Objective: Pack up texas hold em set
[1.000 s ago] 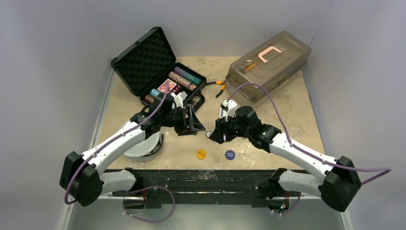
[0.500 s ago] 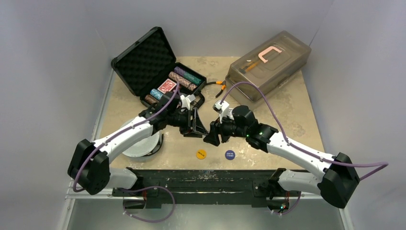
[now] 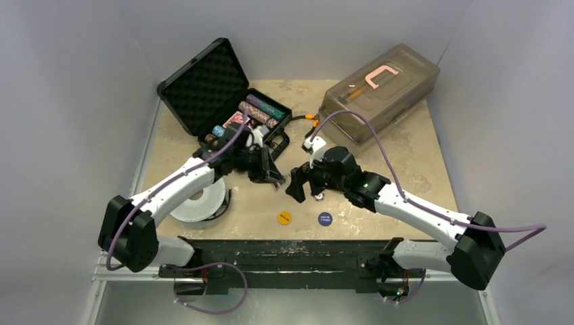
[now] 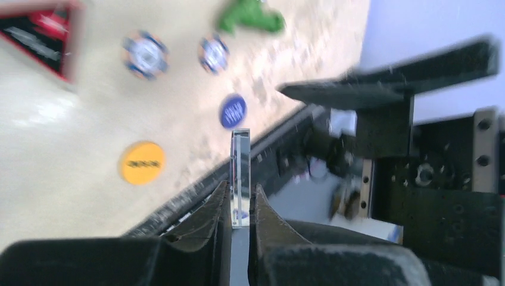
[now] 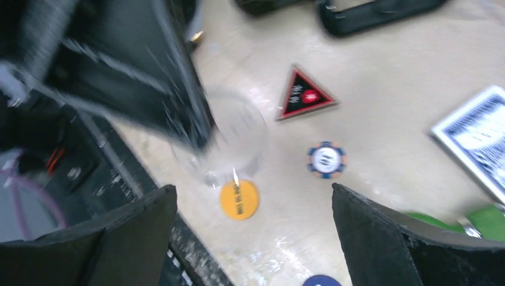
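The black case (image 3: 203, 84) stands open at the back left, with rows of chips (image 3: 260, 112) in its tray. My left gripper (image 4: 240, 192) is shut on a thin clear disc (image 4: 240, 161), seen edge-on, held above the table. In the top view the left gripper (image 3: 272, 177) is just in front of the case. My right gripper (image 5: 256, 238) is open and empty, close beside it (image 3: 296, 186). Loose on the table lie a yellow button (image 3: 284, 217), a blue button (image 3: 325, 219), a dark triangle marker (image 5: 304, 95), two chips (image 5: 326, 159) and a card deck (image 5: 476, 137).
A large translucent grey box (image 3: 379, 91) stands at the back right. A white roll (image 3: 200, 203) sits under the left arm. A green toy (image 4: 250, 16) lies near the loose chips. The case handle (image 5: 381, 12) lies on the table behind the marker.
The left gripper has shut on the clear disc and the right gripper has opened and let it go. Both arms shifted slightly back, the left toward the case.
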Robot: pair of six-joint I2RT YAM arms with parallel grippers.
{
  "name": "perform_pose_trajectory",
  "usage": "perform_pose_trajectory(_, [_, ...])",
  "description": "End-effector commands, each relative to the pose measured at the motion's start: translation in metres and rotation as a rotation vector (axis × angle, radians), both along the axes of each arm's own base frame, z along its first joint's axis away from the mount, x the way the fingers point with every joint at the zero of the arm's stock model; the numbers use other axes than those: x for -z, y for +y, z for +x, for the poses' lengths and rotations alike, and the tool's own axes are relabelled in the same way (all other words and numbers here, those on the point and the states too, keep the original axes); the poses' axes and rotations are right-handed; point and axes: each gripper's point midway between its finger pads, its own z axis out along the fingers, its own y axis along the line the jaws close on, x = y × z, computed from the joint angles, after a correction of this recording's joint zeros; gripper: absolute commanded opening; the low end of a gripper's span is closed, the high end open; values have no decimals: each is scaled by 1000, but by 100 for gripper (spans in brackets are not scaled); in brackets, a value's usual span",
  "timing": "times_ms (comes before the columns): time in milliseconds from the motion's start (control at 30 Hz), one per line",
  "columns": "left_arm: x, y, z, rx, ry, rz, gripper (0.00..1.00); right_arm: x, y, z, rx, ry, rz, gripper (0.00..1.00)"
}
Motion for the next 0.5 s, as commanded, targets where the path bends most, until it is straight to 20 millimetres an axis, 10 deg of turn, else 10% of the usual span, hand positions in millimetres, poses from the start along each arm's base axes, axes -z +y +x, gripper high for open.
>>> perform_pose_trajectory(0, [-25, 66, 90, -360, -185, 91, 0, -10, -45, 39, 360, -24, -103, 99])
perform_pose_trajectory(233, [-48, 131, 225, -836, -448, 70, 0, 7, -68, 52, 455, 34, -169, 99])
perform_pose_trajectory(467, [-24, 160, 318, -1073, -468, 30, 0, 13, -68, 67, 452, 86, -145, 99])
